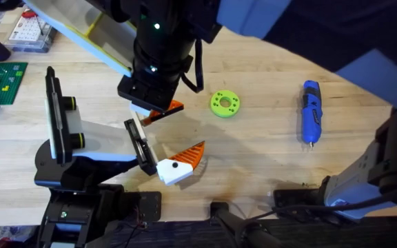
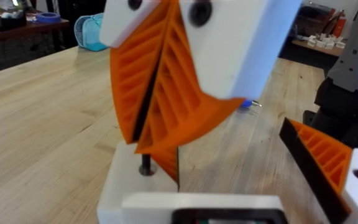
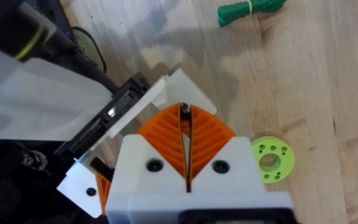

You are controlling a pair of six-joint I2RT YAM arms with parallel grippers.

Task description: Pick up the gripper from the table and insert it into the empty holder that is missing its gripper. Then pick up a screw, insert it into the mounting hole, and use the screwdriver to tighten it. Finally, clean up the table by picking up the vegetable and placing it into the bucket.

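Standing on one counter (image 1: 267,145): one holder (image 1: 64,134) at 9 o'clock. One right claw (image 3: 184,113), pressed together, is pinching one screw (image 2: 146,165) over the gripper (image 3: 188,90), seated in the holder's bracket. One screwdriver (image 1: 311,110) lies at 3 o'clock of the claw, one lime ring (image 1: 225,103) nearer. One dotted orange finger (image 1: 185,160) is at 5 o'clock. One vegetable (image 3: 250,9).

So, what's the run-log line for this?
stage: fastening | right fingers: shut on screw | screw over gripper at holder | screwdriver: on table
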